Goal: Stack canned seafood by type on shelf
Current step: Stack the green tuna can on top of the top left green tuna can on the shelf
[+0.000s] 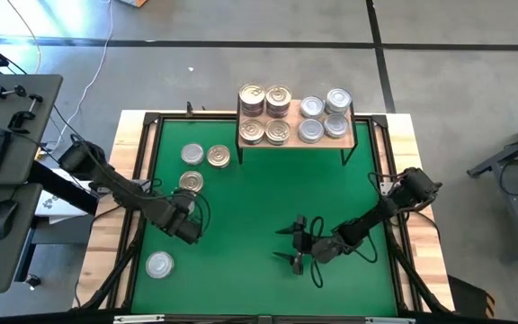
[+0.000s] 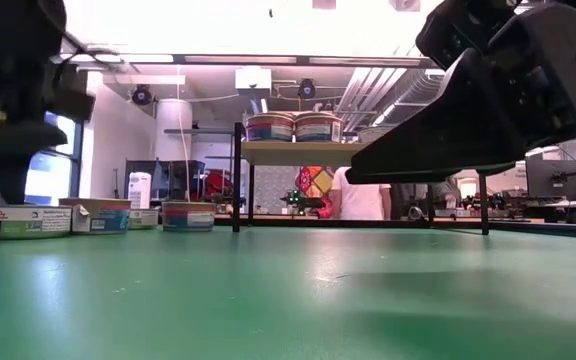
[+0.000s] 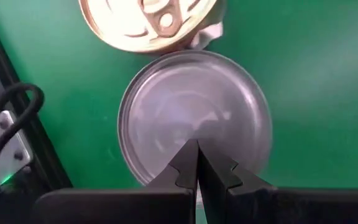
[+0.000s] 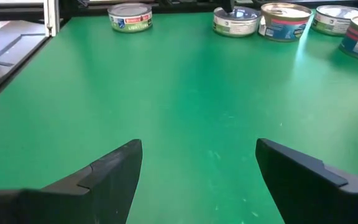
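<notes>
Shelf (image 1: pixel 297 141) at 12 o'clock: gold tins left, silver right, sorted by type. Your left tool (image 3: pixel 197 163) is pinched shut, empty, over a silver tin (image 3: pixel 194 115); right tool (image 1: pixel 295 244) gapes wide, empty.

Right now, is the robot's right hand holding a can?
No, the right hand is open over the bare green mat with nothing between its fingers, and the cans sit far off.
</notes>
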